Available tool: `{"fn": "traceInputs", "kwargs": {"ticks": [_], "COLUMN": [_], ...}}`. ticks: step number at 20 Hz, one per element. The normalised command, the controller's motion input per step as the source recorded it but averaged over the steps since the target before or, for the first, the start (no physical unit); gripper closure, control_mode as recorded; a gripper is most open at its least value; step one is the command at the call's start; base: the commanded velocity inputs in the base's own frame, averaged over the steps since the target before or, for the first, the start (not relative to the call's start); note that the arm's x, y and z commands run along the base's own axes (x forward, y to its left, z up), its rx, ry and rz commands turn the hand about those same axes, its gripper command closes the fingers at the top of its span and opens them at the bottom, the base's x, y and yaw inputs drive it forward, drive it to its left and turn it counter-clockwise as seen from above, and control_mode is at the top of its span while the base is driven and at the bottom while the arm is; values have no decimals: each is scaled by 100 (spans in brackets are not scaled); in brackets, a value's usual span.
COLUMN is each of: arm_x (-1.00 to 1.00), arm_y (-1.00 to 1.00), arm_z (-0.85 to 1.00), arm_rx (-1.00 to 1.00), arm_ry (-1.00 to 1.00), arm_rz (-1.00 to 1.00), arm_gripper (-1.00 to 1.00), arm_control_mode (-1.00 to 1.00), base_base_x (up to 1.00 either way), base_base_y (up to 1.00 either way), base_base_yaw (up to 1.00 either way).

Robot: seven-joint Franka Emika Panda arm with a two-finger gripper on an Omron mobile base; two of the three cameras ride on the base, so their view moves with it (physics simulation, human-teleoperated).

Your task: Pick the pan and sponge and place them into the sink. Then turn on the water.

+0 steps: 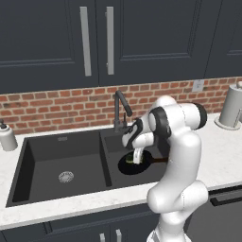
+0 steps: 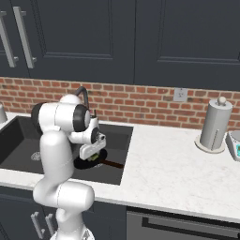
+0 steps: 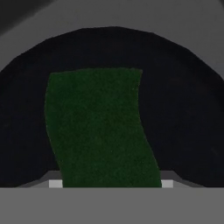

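The black pan [image 1: 126, 167] lies in the right basin of the black sink [image 1: 47, 151], its thin handle [image 1: 159, 160] pointing right. My gripper [image 1: 135, 159] hangs low over the pan, pointing down, shut on the sponge [image 1: 130, 159]. In the hand view the sponge's dark green face [image 3: 100, 127] fills the gap between the fingertips of the gripper [image 3: 111, 183], with the pan's [image 3: 183, 109] round black floor right behind it. From the right side the gripper [image 2: 93, 155] and sponge [image 2: 97, 156] sit just over the pan [image 2: 84, 164]. The dark gooseneck faucet [image 1: 121, 108] stands behind the basins.
A white soap dispenser [image 1: 6, 137] stands on the counter left of the sink. A paper towel roll [image 2: 214, 123] on its holder stands at the back right, with a small appliance [image 2: 235, 144] beside it. Dark cabinets hang above the brick wall.
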Motion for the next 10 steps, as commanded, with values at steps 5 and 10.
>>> {"fn": "traceInputs", "kwargs": {"ticks": [5,10], "arm_x": [20,11], "arm_y": [0,0], "arm_z": [-31,-27], "arm_rx": [0,0], "arm_ry": [0,0], "arm_rz": [7,6], "arm_gripper": [100,100], "arm_control_mode": [-100,-100], "base_base_x": [0,0], "base_base_y": [0,0], "base_base_yaw": [0,0]}}
